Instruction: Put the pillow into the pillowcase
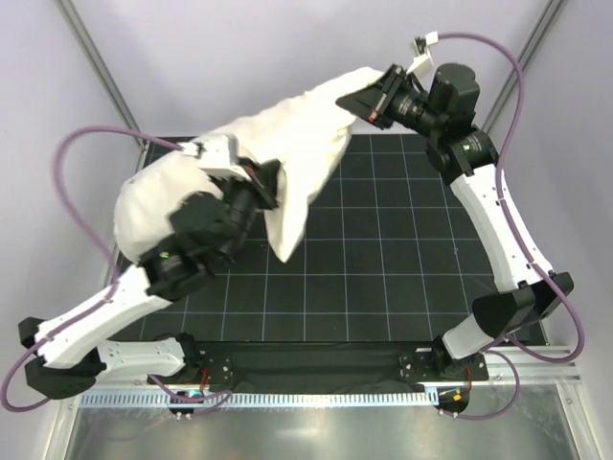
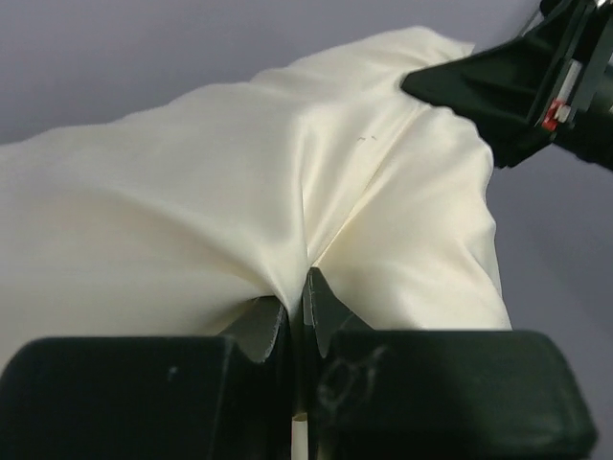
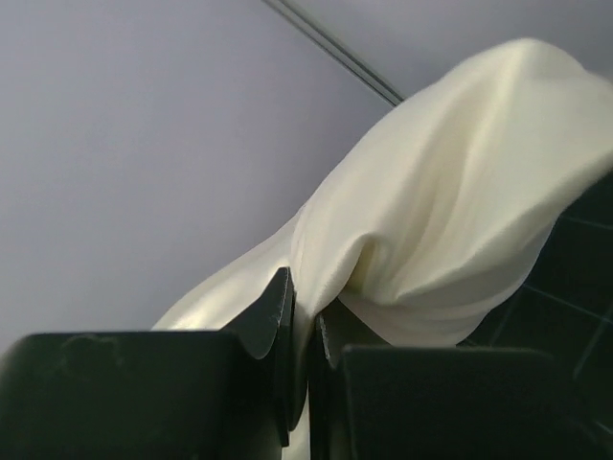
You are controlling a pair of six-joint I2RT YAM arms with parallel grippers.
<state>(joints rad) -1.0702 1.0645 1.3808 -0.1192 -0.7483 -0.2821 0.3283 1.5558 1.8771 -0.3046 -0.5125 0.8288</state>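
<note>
The cream pillowcase (image 1: 287,134) hangs lifted above the mat, stretched between both grippers. My left gripper (image 1: 275,175) is shut on a pinched fold of it (image 2: 299,278), the cloth (image 2: 239,192) fanning out from the jaws. At the back, my right gripper (image 1: 345,101) is shut on the raised far corner (image 3: 305,287), and cloth (image 3: 450,192) drapes away from it. It also shows as a black gripper (image 2: 498,91) in the left wrist view. The left part (image 1: 144,211) bulges full and rounded, and a limp flap (image 1: 287,240) dangles toward the mat. I cannot tell the pillow apart from the cloth.
A black gridded mat (image 1: 402,259) covers the table. Purple cables (image 1: 86,144) loop off both arms at the left and right sides. Metal frame posts (image 1: 91,48) rise at the back corners. A metal rail (image 1: 316,398) runs along the near edge by the arm bases.
</note>
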